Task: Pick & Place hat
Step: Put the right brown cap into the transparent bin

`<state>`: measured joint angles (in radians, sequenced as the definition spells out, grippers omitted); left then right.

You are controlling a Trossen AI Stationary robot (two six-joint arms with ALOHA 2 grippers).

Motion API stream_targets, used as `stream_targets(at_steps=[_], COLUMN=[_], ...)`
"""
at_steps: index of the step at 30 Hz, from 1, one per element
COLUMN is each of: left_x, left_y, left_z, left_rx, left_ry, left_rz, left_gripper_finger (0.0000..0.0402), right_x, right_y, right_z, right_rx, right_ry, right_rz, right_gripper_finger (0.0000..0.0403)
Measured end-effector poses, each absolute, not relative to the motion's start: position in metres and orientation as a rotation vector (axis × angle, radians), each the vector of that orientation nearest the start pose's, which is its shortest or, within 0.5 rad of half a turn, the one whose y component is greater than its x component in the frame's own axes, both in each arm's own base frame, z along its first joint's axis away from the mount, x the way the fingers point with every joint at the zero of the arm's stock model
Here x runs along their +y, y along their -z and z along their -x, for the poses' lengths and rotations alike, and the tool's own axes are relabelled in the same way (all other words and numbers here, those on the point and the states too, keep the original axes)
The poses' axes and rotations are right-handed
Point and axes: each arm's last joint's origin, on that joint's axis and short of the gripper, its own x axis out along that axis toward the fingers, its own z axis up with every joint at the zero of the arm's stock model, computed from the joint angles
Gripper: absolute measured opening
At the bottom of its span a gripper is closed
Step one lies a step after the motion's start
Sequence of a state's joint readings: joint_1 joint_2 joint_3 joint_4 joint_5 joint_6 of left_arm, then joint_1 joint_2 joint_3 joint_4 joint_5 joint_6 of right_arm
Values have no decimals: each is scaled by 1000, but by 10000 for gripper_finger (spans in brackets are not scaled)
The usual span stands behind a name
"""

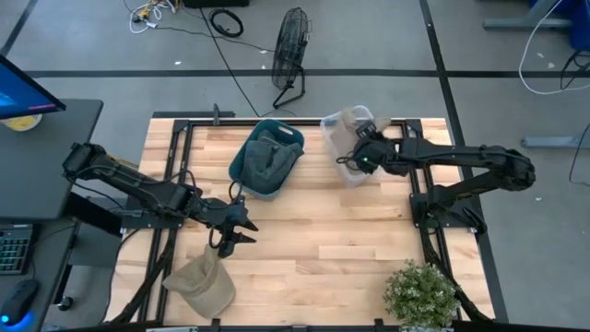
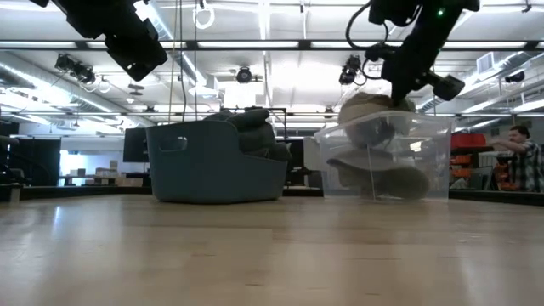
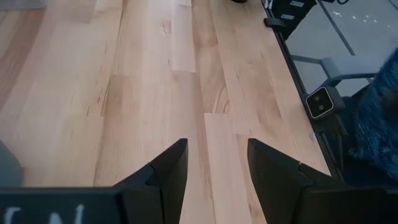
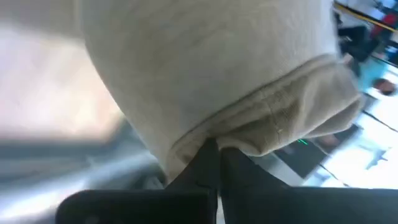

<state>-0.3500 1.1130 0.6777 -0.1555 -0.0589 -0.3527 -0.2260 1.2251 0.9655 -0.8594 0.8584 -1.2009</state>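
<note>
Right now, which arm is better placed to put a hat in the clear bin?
The right. Its gripper is shut on a beige hat just above the clear bin. The left gripper is open and empty.

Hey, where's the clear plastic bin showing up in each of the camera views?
High view: clear bin at the table's far edge, right of centre, under the right gripper.
Low view: bin right of centre.
Left wrist view: a corner of it at the top left edge.
Right wrist view: hidden behind the tan hat.
Shared landmark: the teal basket beside it.
</note>
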Motion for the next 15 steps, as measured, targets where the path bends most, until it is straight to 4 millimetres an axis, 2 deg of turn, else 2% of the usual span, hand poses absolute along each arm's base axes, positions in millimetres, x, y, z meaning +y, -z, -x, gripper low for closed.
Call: stream_targets(at_steps=[3, 9, 15], left_x=[-78, -78, -78], left_y=[-238, -238, -238], left_z=[-218, -218, -218], left_rx=[622, 622, 622], left_ry=[177, 177, 177], left_rz=[220, 220, 220], left_gripper_finger=[172, 171, 172], right_x=[-72, -71, -63], right_y=[-271, -271, -267], right_z=[-211, -211, -215], right_rx=[1629, 1624, 1507], right_ry=[182, 140, -152], right_rz=[1384, 1405, 1464], right_gripper_finger=[1, 1, 1])
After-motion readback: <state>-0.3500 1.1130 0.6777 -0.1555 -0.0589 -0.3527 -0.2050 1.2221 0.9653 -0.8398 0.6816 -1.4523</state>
